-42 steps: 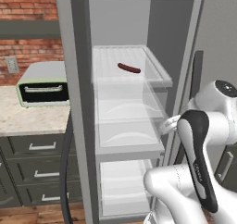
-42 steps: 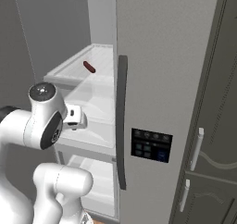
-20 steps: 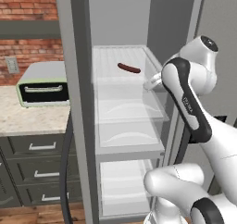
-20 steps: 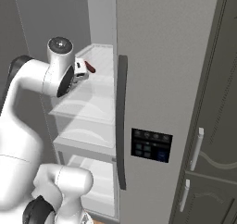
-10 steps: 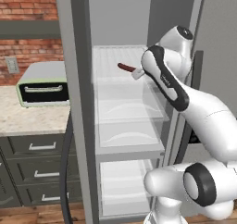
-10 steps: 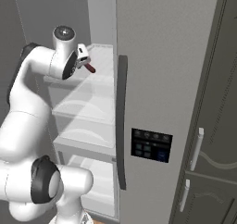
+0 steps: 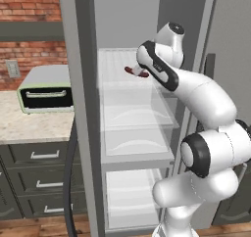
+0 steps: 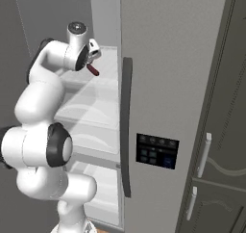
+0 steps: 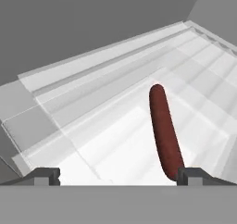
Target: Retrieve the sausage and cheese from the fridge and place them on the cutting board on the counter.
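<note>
Fingers (image 9: 118,176) spread wide, reaching into fridge (image 7: 88,108) at upper shelf (image 9: 102,126). Sausage (image 9: 164,130) lies on that shelf, its near end beside one fingertip, off centre; presumably the spread leaves room to straddle it. Cheese unseen.

Top translucent fridge shelf (image 9: 92,126) carries sausage (image 9: 164,130); toaster (image 7: 46,89) on counter (image 7: 29,126).

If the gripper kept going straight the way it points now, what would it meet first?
Most likely the sausage, lying on the fridge shelf near one fingertip of the open gripper; depth is hard to judge.
</note>
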Controlling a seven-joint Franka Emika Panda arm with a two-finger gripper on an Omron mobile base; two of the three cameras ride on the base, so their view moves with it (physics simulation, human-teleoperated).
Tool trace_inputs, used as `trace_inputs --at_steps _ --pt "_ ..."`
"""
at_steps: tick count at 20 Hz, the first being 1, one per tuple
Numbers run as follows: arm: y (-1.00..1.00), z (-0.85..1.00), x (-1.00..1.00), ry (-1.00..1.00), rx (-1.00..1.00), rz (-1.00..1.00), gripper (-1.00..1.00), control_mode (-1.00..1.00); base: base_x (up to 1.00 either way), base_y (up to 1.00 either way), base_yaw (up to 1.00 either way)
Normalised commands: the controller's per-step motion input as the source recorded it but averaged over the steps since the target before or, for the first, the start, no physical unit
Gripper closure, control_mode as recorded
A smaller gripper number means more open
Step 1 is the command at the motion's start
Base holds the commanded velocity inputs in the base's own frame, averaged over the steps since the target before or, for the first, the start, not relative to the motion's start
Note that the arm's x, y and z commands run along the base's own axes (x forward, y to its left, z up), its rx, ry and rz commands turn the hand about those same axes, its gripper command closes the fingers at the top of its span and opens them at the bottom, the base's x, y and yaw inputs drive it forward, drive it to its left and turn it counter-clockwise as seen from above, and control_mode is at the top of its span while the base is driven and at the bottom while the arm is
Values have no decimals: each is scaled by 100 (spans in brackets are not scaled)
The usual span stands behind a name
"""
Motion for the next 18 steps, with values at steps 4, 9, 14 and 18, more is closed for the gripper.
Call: trace_inputs --at_steps 4,9,14,18 --pt "0 -22 63 2 -7 0 -100 -100 0 0 0" --pt "0 -37 37 1 -3 0 -100 -100 0 0 0" --pt "0 -10 46 1 0 0 -100 -100 0 0 0" --pt "0 -10 44 5 0 0 -100 -100 0 0 0"
